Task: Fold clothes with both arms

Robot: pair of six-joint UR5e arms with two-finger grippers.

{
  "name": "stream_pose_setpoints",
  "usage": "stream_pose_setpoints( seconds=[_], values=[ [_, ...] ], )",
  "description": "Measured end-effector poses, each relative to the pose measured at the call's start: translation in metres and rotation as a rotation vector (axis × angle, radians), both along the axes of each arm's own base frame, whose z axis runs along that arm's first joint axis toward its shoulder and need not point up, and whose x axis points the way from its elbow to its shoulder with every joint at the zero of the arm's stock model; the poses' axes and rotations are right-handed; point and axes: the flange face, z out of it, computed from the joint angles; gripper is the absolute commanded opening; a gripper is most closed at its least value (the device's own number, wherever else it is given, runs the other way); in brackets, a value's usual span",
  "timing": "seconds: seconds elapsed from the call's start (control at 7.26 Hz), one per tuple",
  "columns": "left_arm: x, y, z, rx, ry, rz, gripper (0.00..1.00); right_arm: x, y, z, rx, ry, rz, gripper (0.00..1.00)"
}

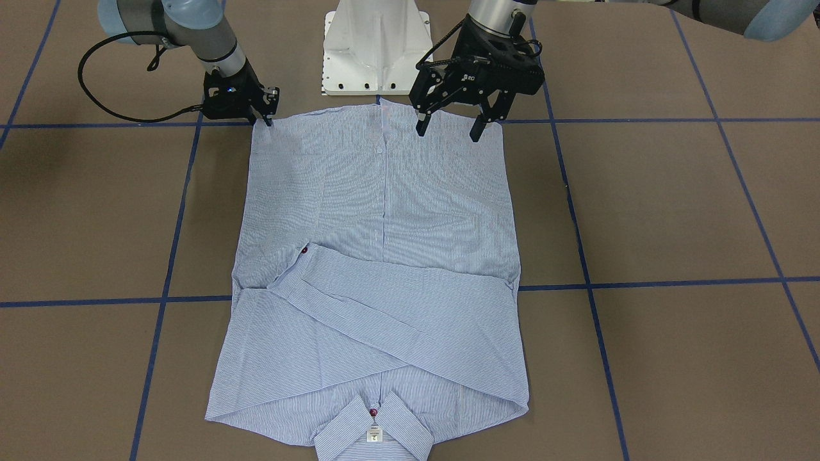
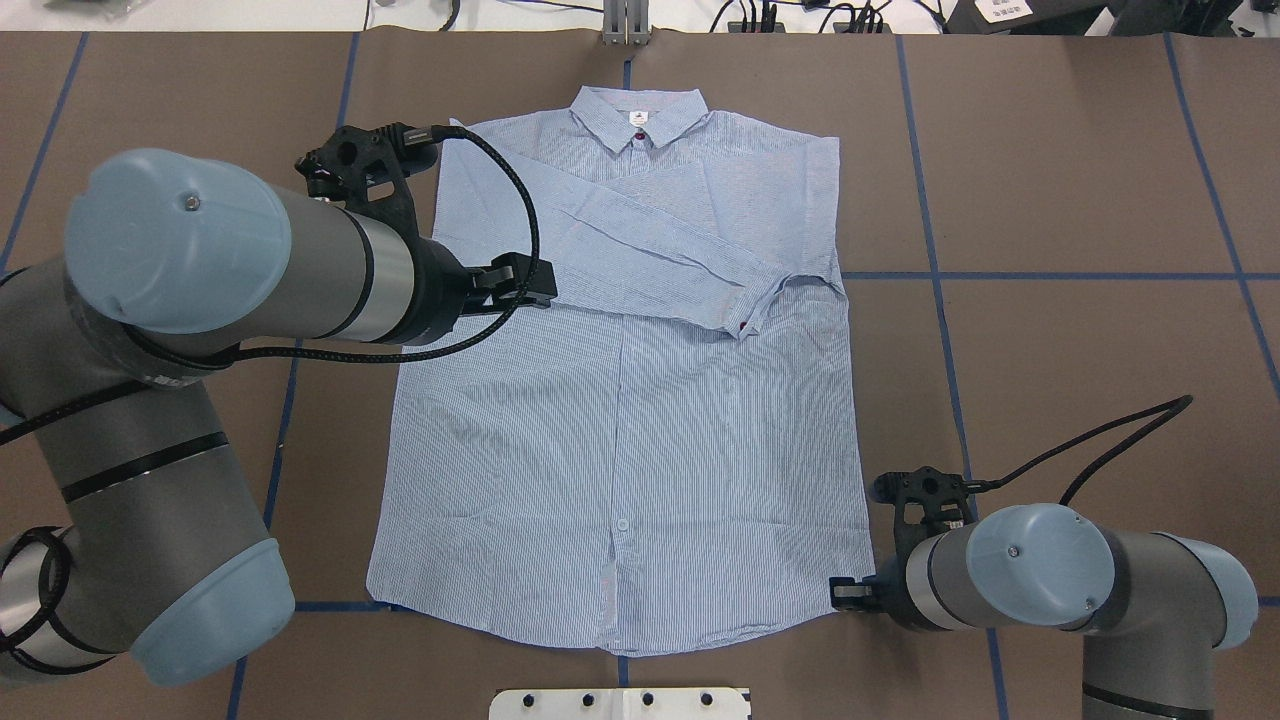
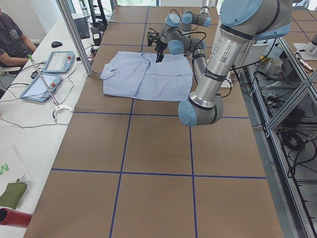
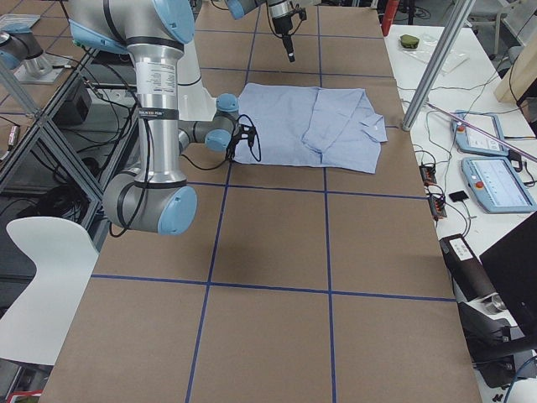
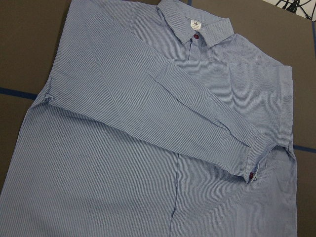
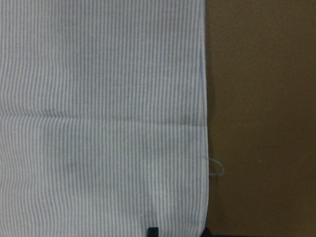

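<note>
One light-blue striped button-up shirt [image 2: 620, 450] is being shown flat on the brown table [image 2: 1050, 400], sleeves crossed. The black right gripper [image 1: 268, 120] is being held at its hem corner, likely for lifting, grip unreadable. The black left gripper [image 1: 448, 133] is being held spread above.

A brown table [image 1: 672, 211] is marked into squares by blue tape [image 1: 647, 283], and a white base [image 1: 377, 48] stands at one edge. Along the opposite side runs a white bench [image 3: 29, 134], where a person [image 3: 11, 37] sits near a mouse [image 3: 56, 44], a keyboard [image 3: 81, 28] and two tablets [image 3: 57, 61]. A metal post [image 3: 75, 35] rises beside them. A green pouch [image 3: 11, 194] and a red tube [image 3: 14, 218] lie at the bench's near end. A white chair [image 4: 42, 277] stands off the table
</note>
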Motion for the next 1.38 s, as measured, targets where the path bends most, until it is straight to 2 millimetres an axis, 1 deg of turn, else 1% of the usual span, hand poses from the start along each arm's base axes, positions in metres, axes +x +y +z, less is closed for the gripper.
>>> stream_pose_setpoints(
  seconds=[0.41,0.55,0.69,0.83,0.96,1.1,1.24,1.38],
  values=[
    [0.000,0.000,0.002,-0.002,-0.002,-0.001,1.00,0.003,-0.001,-0.004,0.004,-0.007,0.008,0.00],
    [0.000,0.000,0.006,-0.006,-0.009,0.000,1.00,0.004,-0.002,-0.005,0.005,-0.009,0.011,0.00],
    [0.002,0.000,0.016,-0.017,-0.026,0.004,1.00,0.006,-0.002,-0.010,0.009,-0.019,0.015,0.00],
    [0.004,0.003,0.035,-0.037,-0.053,0.012,1.00,0.010,-0.005,-0.017,0.013,-0.032,0.022,0.00],
    [0.008,0.010,0.060,-0.064,-0.087,0.026,1.00,0.015,-0.008,-0.024,0.018,-0.047,0.031,0.00],
    [0.014,0.022,0.089,-0.093,-0.127,0.049,1.00,0.019,-0.010,-0.031,0.024,-0.062,0.040,0.00],
    [0.021,0.038,0.116,-0.118,-0.158,0.076,1.00,0.023,-0.012,-0.037,0.029,-0.074,0.047,0.00],
    [0.027,0.057,0.148,-0.136,-0.163,0.098,1.00,0.025,-0.013,-0.042,0.033,-0.085,0.053,0.00]
  ],
)
